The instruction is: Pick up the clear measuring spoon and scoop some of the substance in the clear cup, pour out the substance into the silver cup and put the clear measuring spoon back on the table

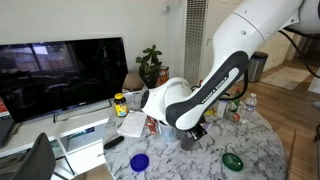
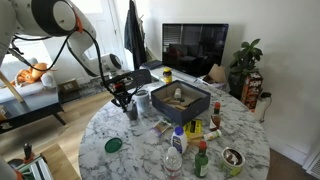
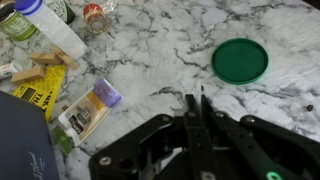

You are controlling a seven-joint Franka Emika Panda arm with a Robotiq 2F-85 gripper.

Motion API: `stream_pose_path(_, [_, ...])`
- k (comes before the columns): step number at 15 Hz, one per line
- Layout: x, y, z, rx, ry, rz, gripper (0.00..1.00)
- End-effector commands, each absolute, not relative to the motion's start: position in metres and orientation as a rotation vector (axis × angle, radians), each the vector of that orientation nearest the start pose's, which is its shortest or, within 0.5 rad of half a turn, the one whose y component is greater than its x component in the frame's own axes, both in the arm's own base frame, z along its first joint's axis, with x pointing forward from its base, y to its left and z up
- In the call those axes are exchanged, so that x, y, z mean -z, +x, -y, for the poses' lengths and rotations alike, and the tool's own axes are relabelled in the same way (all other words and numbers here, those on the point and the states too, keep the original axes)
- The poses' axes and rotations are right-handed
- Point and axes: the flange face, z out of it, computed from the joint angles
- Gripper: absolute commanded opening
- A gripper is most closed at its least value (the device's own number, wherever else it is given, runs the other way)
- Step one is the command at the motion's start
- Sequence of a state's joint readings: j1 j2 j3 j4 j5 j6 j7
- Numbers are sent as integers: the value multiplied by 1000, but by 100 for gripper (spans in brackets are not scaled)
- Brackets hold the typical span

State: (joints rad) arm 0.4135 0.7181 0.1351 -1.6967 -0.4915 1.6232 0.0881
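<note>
My gripper (image 3: 195, 102) is shut on a thin clear strip, the handle of the clear measuring spoon (image 3: 198, 88), above the marble table (image 3: 150, 55). The spoon's bowl is not visible. In an exterior view the gripper (image 2: 122, 98) hangs low over the table's edge region, right beside the silver cup (image 2: 142, 99) and the clear cup (image 2: 132, 112), which looks dark from the substance inside. In an exterior view the gripper (image 1: 193, 130) is partly hidden by the white arm. Neither cup shows in the wrist view.
A green lid (image 3: 240, 60) lies on the table ahead of the gripper. Snack packets (image 3: 88, 112) and a bottle (image 3: 55, 30) lie to the left. A dark box (image 2: 180, 100), bottles (image 2: 175, 152) and a blue lid (image 1: 139, 161) also occupy the table.
</note>
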Motion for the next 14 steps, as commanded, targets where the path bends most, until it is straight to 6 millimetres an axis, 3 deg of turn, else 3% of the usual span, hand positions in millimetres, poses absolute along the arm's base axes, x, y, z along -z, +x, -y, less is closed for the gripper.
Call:
stream_pose_path(1, [-127, 524, -270, 840, 2299, -857, 1])
stream_pose_path(9, [-155, 545, -266, 876, 2404, -929, 1])
stream_pose_path(14, [-161, 556, -254, 947, 2495, -989, 1])
